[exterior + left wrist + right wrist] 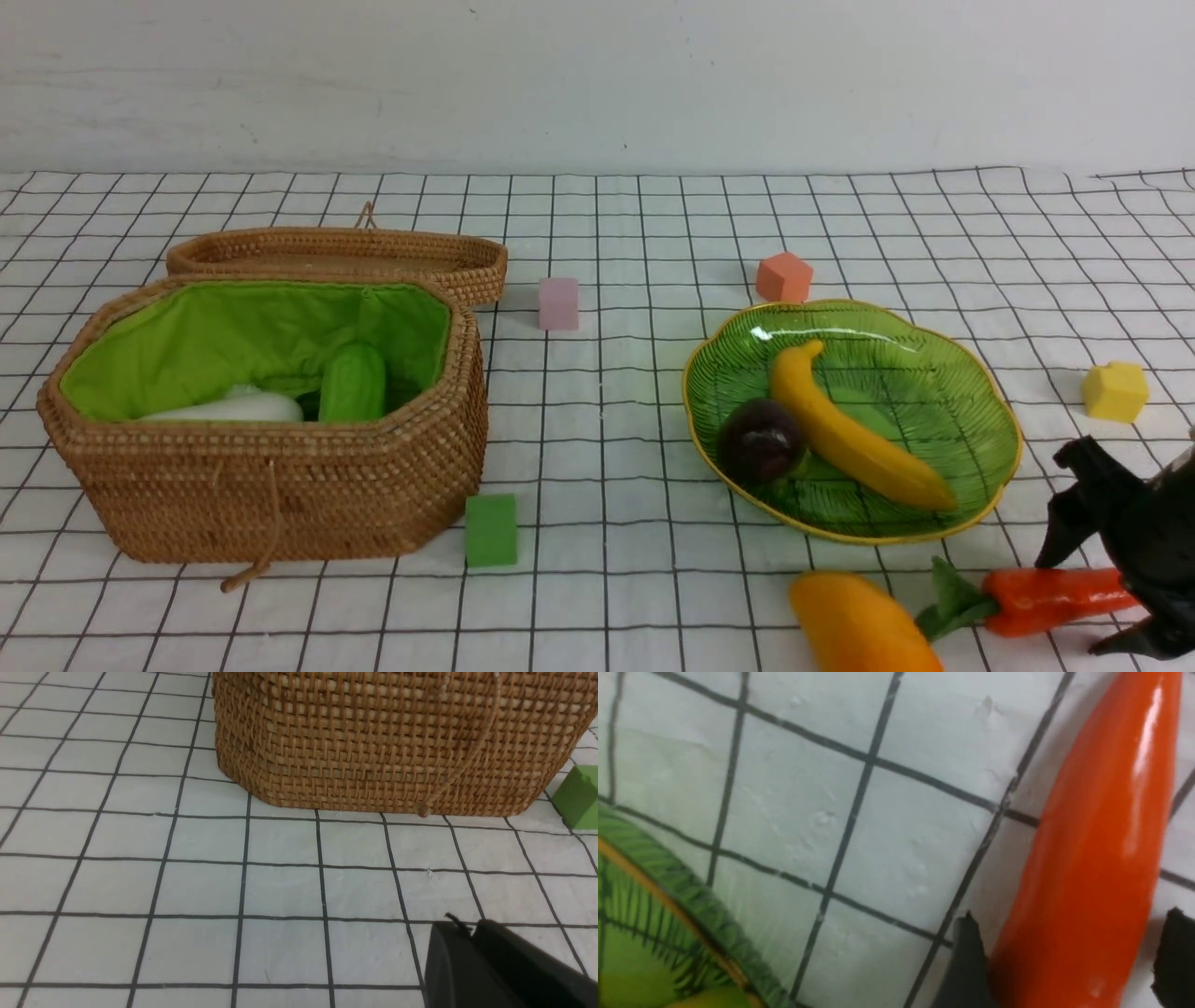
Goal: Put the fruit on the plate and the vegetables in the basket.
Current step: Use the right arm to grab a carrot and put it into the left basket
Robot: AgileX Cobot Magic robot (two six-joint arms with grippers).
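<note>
In the front view, we see the basket [280,495] on the left with the white vegetable [233,408] and the gourd [353,383] already inside it. The plate [934,373] on the right holds the banana [850,434] and the dark fruit [758,439]. The mango [859,625] and the carrot [1027,599] lie on the cloth in front of the plate, close together. The right gripper [1069,607] is down over the carrot's body with its jaws spread, one on each side. We judge that the step in hand is picking up the carrot for the basket.

In the left wrist view, the left gripper [467,933] hangs over bare cloth near the basket's front wall [383,742]. Its jaws are pressed together and hold nothing.

In the right wrist view, the carrot [1092,858] runs between the two black fingers. There is a visible gap on one side, so the jaws are released and not gripping. The plate's rim [668,891] shows nearby.

We think the next move calls for closing squarely on the carrot, whose glossy taper may slip. The carrot then has to be lifted clear of the mango and plate and carried across to the basket. After that, the mango is left to go on the plate.
</note>
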